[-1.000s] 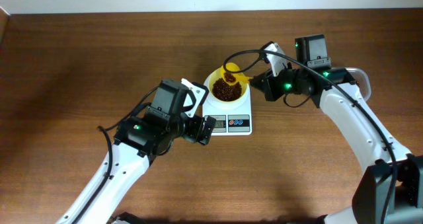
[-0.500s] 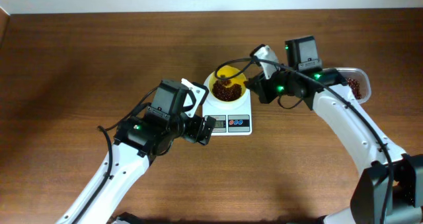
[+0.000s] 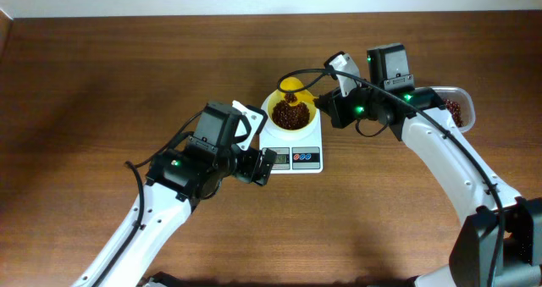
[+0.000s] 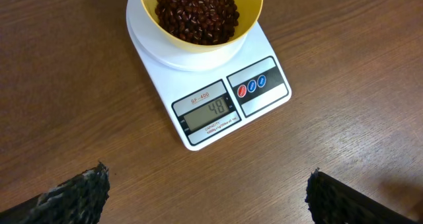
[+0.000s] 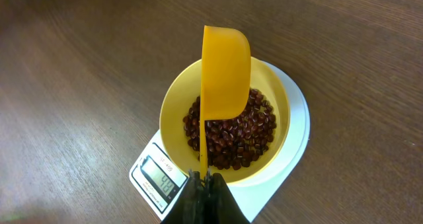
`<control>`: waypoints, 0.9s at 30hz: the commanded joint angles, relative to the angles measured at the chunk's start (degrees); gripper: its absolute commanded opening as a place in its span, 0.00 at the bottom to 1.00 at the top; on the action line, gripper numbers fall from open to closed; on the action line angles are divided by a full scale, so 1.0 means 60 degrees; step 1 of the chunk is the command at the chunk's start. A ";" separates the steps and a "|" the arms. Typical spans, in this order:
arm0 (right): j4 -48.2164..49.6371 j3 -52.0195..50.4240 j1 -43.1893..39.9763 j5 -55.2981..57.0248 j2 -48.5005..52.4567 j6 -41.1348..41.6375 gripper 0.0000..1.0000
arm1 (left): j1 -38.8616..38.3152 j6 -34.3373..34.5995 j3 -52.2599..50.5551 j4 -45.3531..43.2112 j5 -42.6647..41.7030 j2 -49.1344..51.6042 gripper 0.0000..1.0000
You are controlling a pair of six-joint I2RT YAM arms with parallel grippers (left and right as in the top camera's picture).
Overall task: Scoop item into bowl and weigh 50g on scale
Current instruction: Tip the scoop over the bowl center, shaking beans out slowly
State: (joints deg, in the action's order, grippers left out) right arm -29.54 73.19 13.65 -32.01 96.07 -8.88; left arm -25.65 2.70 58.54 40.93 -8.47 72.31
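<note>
A pale-yellow bowl [image 3: 273,105] holding dark reddish-brown beans [image 4: 197,11] stands on the white scale [image 4: 165,69], whose display [image 4: 209,109] reads 48. My right gripper [image 5: 205,178] is shut on the thin handle of a yellow scoop [image 5: 225,72]. The scoop is turned on its side above the bowl, over the beans [image 5: 248,135], and some beans show in it. My left gripper [image 4: 208,184] stands open over bare wood just in front of the scale, holding nothing. From overhead, the scoop's head [image 3: 292,85] hangs over the bowl's far rim.
A clear plastic container [image 3: 456,109] with more beans sits at the right, partly under my right arm. My left arm reaches in from the lower left, and its gripper [image 3: 262,164] is close to the scale's front-left corner. A pale wall edge runs along the table's far side.
My right gripper has turned the scoop on its side over the bowl, and some beans still show in it. The left arm has not moved.
</note>
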 commanded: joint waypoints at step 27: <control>0.0178 0.0036 0.0018 0.0127 0.0087 -0.0415 0.04 | -0.0033 0.0055 -0.0040 -0.0018 0.0066 -0.0055 0.99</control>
State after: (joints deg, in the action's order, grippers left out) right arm -28.67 73.17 13.67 -30.28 96.07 -11.75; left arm -25.65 2.70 58.54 40.93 -8.47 72.31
